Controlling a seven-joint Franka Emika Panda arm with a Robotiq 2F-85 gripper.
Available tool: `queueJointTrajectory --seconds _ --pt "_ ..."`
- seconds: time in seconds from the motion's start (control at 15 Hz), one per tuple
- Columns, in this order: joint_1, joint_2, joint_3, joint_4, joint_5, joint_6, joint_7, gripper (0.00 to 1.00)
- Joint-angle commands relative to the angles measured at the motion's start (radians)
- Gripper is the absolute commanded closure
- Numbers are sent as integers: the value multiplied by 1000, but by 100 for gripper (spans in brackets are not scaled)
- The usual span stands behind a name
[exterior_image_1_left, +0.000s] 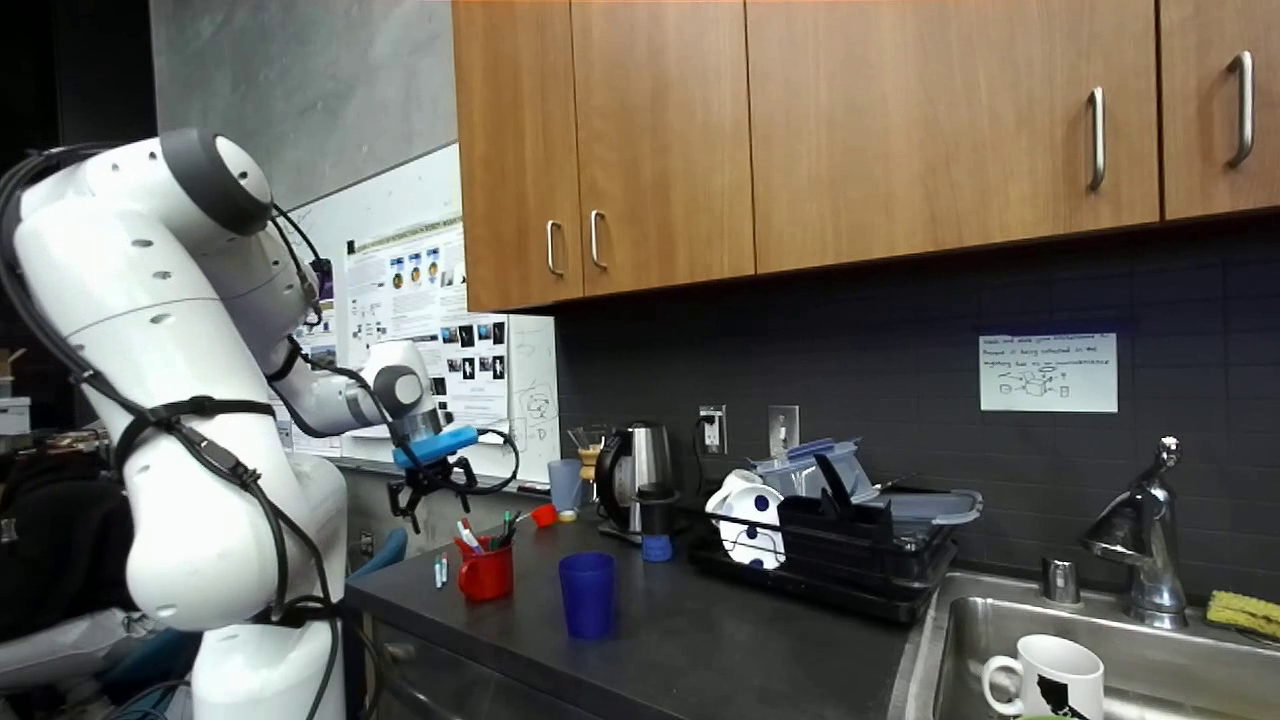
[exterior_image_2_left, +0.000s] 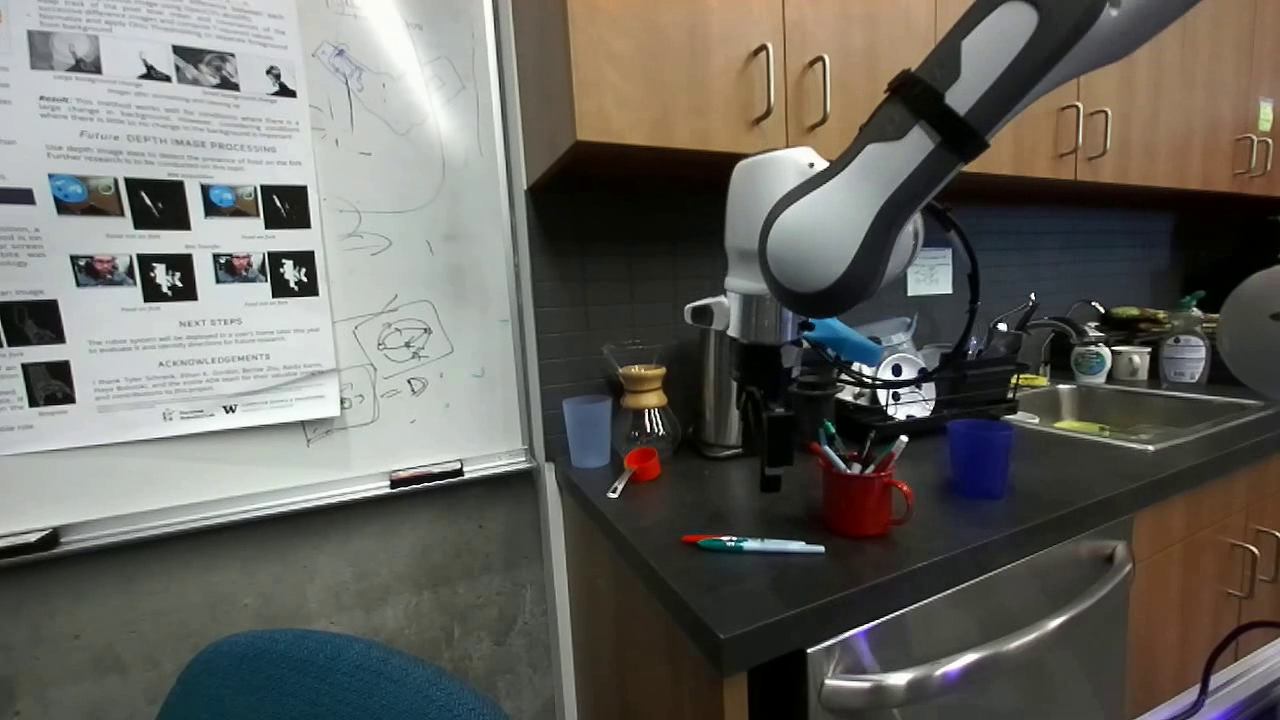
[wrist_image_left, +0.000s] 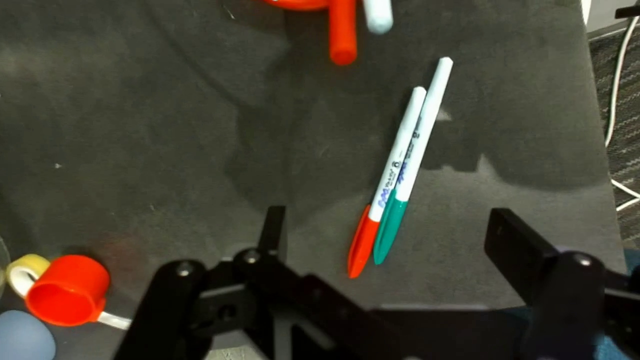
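Note:
My gripper (wrist_image_left: 387, 212) is open with nothing between its fingers. In the wrist view, a white pen with an orange-red cap (wrist_image_left: 363, 245) and a white pen with a green cap (wrist_image_left: 391, 227) lie side by side on the dark counter (wrist_image_left: 175, 150), below and between the fingers. In an exterior view my gripper (exterior_image_1_left: 437, 508) hangs above the counter's end, apart from it. Another exterior view shows my gripper (exterior_image_2_left: 770, 450) pointing down, one finger mostly hiding the other. The pens (exterior_image_2_left: 765, 546) lie before a red mug (exterior_image_2_left: 855, 503) that holds several markers.
A blue cup (exterior_image_1_left: 588, 597) stands beside the red mug. A red measuring scoop (exterior_image_2_left: 643, 462), a light-blue cup (exterior_image_2_left: 588, 430), a glass coffee maker (exterior_image_2_left: 645, 395) and a kettle (exterior_image_1_left: 648, 465) stand behind. A dish rack (exterior_image_1_left: 850, 560) and sink (exterior_image_1_left: 950, 620) lie farther along, under wall cabinets (exterior_image_1_left: 660, 140).

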Motion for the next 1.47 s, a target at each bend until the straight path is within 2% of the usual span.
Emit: queueJointTrajectory --seconds 0.0,0.4,0.93,1.0,1.07,1.13,1.2,1.4 --pt "-99 -120 77 20 -51 25 -35 0" --pt "-253 -198 230 27 -40 13 -38 0" --pt "-447 -164 441 23 32 35 -54 0" --pt "-584 -273 573 17 -138 72 71 0" --pt "-642 -263 632 19 -162 81 86 0" --pt "-584 -152 588 29 -12 74 -13 0" --pt "-628 -153 634 33 -1 81 -11 0" --pt "-686 -108 694 48 71 97 -44 0"
